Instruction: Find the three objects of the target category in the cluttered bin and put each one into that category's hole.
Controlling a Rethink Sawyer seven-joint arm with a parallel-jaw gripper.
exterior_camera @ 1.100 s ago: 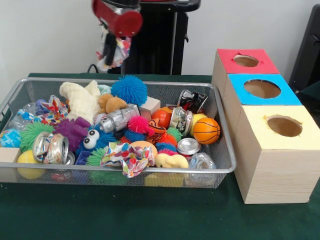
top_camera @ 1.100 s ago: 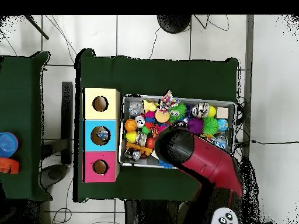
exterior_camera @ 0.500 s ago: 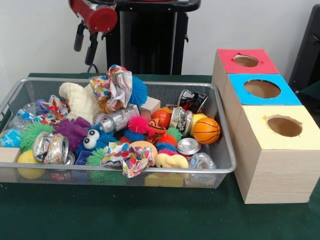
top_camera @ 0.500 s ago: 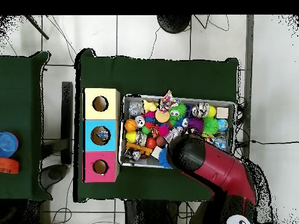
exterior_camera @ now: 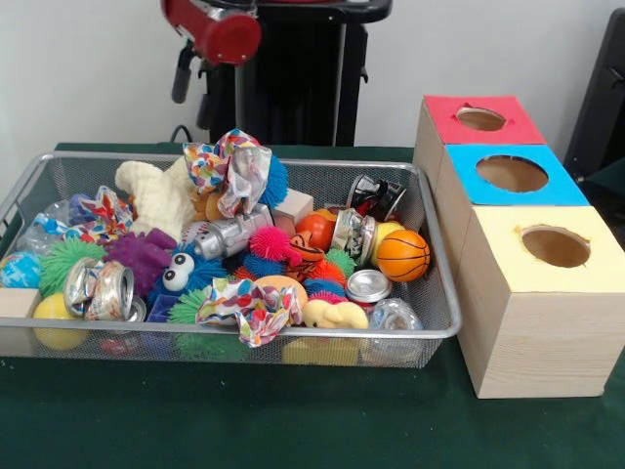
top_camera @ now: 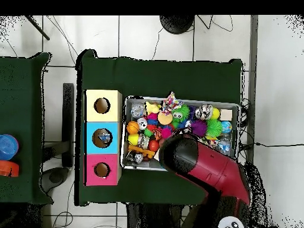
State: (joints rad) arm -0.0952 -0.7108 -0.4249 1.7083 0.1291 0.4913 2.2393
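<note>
The crumpled multicoloured cloth (exterior_camera: 230,168) rests on top of the clutter at the back of the wire bin (exterior_camera: 444,293), draped over the blue spiky ball (exterior_camera: 276,179) and beside the cream plush toy (exterior_camera: 156,198); its long axis runs roughly upright, with the bunched folds hanging downward and the upper edge leaning toward the plush toy. A second cloth of the same print (exterior_camera: 249,306) lies flat near the front wall of the bin, long axis running side to side, and a third (exterior_camera: 104,212) sits crumpled at the bin's left end in the front view. The pincer (exterior_camera: 193,80) hangs above the back rim of the bin, clear of the cloth below it and touching nothing; its two dark fingers (exterior_camera: 182,72) stand apart with empty space between them, so it is open and holds no object. In the overhead view the red arm (top_camera: 205,169) covers the bin's near edge and hides the pincer. Beside the bin on the green worktop (exterior_camera: 293,420) stands a row of three wooden boxes, each with a round hole in its coloured top (red (exterior_camera: 480,119), blue (exterior_camera: 512,173), yellow (exterior_camera: 555,246)). The boxes sit just beside the bin's end wall.
</note>
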